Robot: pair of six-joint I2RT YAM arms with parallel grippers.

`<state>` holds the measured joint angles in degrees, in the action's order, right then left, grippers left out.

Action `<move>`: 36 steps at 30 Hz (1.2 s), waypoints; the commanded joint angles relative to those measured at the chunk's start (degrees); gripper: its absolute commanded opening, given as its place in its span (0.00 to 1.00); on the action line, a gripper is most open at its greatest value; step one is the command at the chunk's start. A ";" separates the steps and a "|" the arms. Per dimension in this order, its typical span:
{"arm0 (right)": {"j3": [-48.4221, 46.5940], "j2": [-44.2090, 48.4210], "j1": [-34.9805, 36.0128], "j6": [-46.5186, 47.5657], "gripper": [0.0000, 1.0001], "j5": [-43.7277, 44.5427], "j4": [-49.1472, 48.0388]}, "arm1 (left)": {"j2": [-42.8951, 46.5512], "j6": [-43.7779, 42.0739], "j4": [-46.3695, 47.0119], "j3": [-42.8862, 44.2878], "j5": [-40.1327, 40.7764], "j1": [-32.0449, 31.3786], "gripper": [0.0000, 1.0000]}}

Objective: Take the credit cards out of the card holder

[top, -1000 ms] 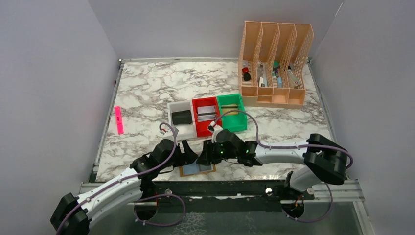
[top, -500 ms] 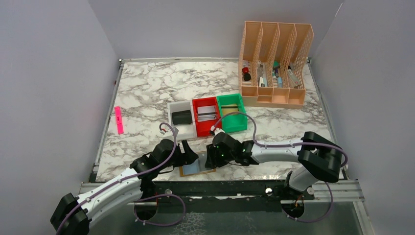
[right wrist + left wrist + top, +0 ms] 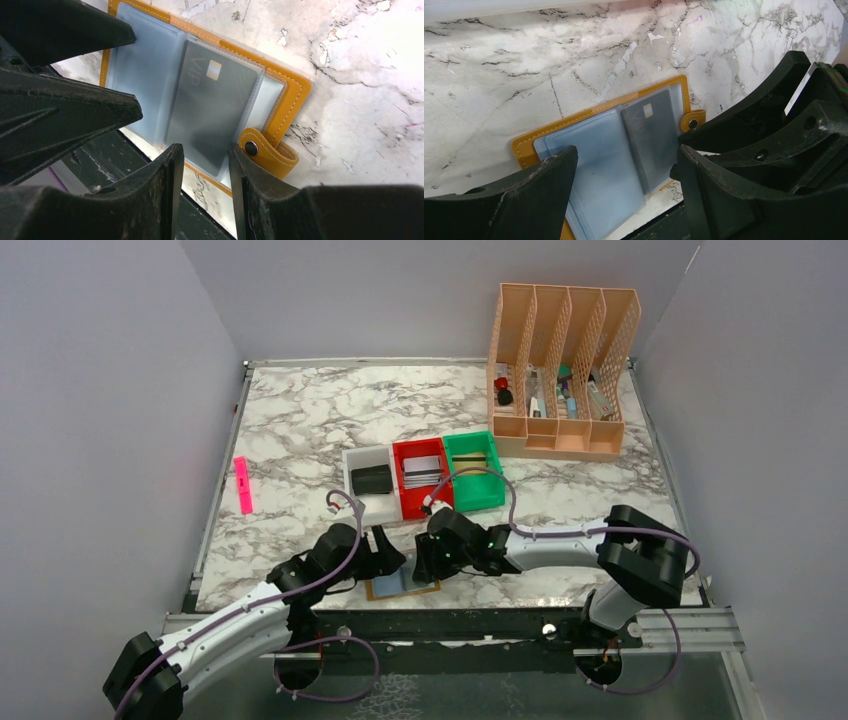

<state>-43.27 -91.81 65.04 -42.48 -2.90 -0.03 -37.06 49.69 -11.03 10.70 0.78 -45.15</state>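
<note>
Hovering apart, left end effector, right end effector, VIP card partly visible from above

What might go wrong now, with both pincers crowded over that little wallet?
The card holder lies at the near edge of the table; a tug may drag it off. The grey card sits in a clear sleeve, so the right pincer, open over its end, might catch the sleeve too. The left pincer is close; they may bump.
</note>
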 commanded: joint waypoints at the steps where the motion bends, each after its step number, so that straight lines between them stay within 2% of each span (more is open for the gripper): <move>1: 0.74 -3.42 0.38 -1.48 0.44 -1.39 -2.23 | -1.52 -0.30 -0.80 -0.06 -1.35 -0.29 0.77; 5: 1.52 -2.17 0.44 -4.29 0.44 -1.64 -6.17 | -1.61 -0.23 -0.69 -0.38 -1.55 -0.27 0.77; 13: 4.22 1.74 0.42 -8.64 0.45 -7.27 -20.24 | -1.16 -0.25 -0.51 -0.75 -1.58 -0.29 0.77; 25: 3.18 0.91 0.37 -10.17 0.46 -10.99 -24.40 | 0.88 0.19 -1.38 -1.02 -1.13 -0.29 0.76; 31: 2.06 -0.88 0.44 -10.26 0.46 -11.19 -25.04 | 4.69 0.64 -7.30 1.16 4.52 -0.29 0.76; 36: 0.91 -1.62 0.44 -10.03 0.46 -10.86 -25.41 | 9.21 6.74 -14.46 3.25 15.67 -0.29 0.78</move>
<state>-39.83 -92.44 65.25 -52.27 -13.39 -21.96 -31.14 51.70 -17.96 11.07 6.37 -45.15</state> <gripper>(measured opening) 0.459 0.778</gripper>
